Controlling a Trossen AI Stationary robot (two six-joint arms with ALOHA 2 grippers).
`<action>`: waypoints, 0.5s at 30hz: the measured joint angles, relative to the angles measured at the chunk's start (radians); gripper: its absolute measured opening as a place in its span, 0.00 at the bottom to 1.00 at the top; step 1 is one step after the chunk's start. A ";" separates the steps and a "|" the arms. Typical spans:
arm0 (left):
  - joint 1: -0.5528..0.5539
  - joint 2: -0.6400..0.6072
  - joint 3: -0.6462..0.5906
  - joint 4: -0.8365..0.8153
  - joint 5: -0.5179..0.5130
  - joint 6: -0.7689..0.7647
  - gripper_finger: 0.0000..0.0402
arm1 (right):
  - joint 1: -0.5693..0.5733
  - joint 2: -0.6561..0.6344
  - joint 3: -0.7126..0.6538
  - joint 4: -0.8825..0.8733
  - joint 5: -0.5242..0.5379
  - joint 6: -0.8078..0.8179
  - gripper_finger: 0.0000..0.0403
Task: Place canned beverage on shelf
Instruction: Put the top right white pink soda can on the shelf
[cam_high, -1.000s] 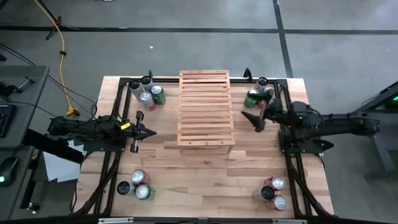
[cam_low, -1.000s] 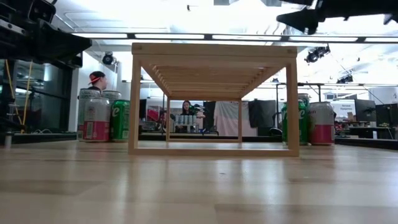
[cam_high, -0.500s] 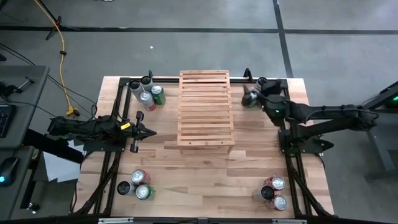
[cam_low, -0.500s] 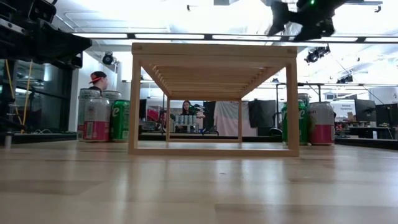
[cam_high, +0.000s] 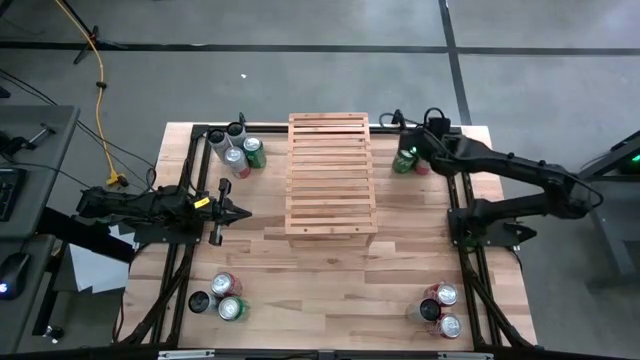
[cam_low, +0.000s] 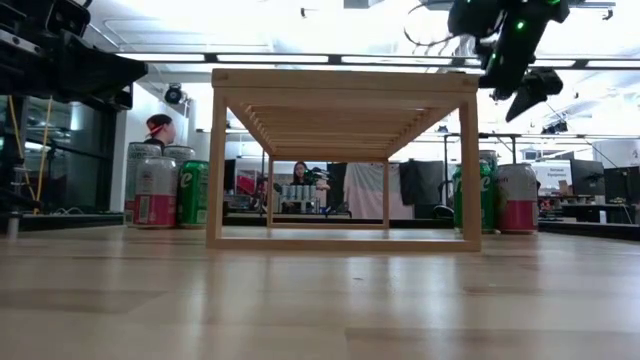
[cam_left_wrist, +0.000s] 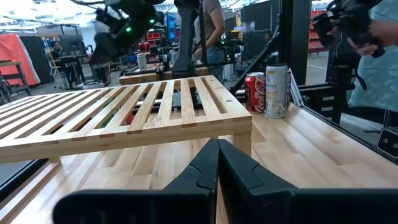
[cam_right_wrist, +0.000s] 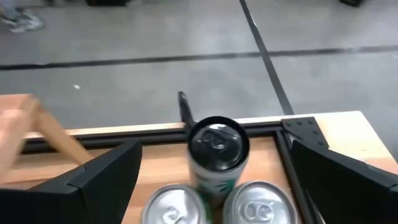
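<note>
**Right claw poised over the far-right cans**

Near the bench's front edge, two groups of cans stand at the front-left and front-right corners, out of the way and untouched. At mid-depth by the left edge the left claw waits with its fingers pressed together on nothing, pointing toward the shelf. The shelf, a pale slatted rack, sits in the middle of the bench, running toward the far edge, its top bare so there is room for a can. Another group of cans stands at the far-left corner. At the far-right corner the right claw hangs spread wide and empty above three more cans; its wrist view shows a black-topped can between the open fingers, with two silver-topped ones beside it. Likely the wide spread is for coming down around that can.
</note>
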 joint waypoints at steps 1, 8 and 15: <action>0.000 0.000 0.000 0.000 0.000 0.000 0.00 | -0.024 0.008 0.000 0.005 -0.015 -0.009 0.99; 0.000 0.000 0.000 0.000 0.000 0.000 0.00 | -0.168 0.081 0.001 0.026 -0.131 -0.047 0.99; 0.000 0.000 0.000 0.000 0.000 0.000 0.00 | -0.213 0.121 0.001 0.100 -0.176 -0.091 0.99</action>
